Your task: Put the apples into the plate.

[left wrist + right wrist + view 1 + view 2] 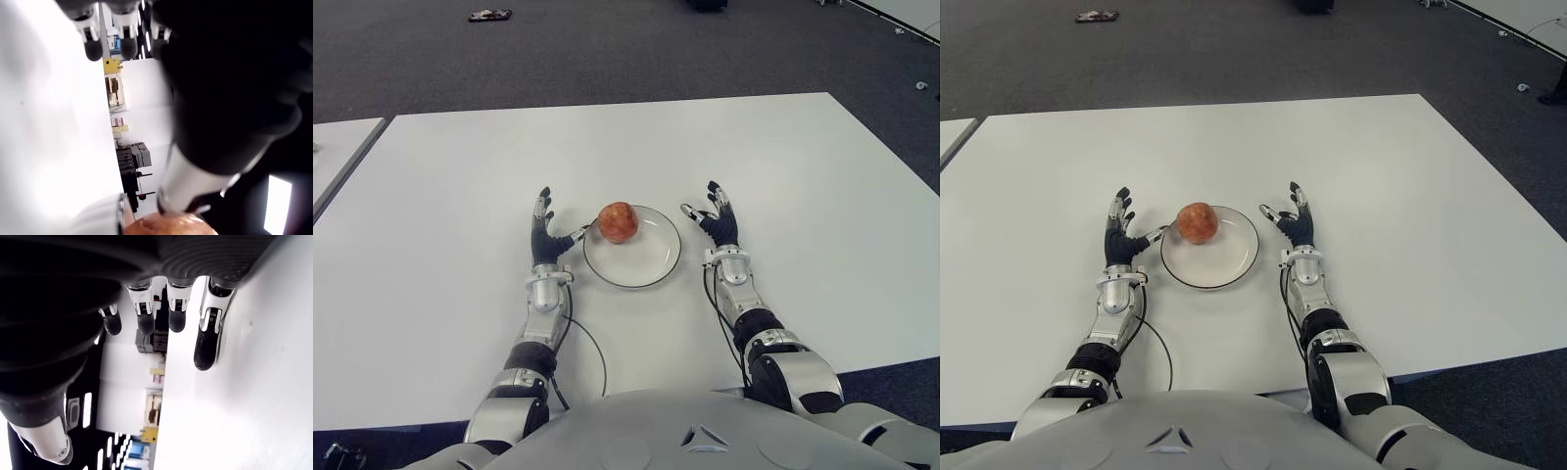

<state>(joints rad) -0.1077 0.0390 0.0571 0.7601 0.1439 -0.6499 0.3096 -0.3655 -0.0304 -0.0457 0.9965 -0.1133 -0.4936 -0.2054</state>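
One red apple (618, 222) sits inside the white plate (646, 269), near its far left rim. My left hand (548, 232) stands just left of the plate with fingers spread, its thumb reaching toward the apple; whether it touches is unclear. In the left wrist view the apple (168, 226) shows just past the thumb. My right hand (714, 218) stands just right of the plate, fingers (204, 345) extended and holding nothing.
The white table (460, 196) stretches wide on all sides of the plate. A second table edge (337, 157) shows at the far left. Dark carpet lies beyond, with a small dark object (489, 15) on the floor.
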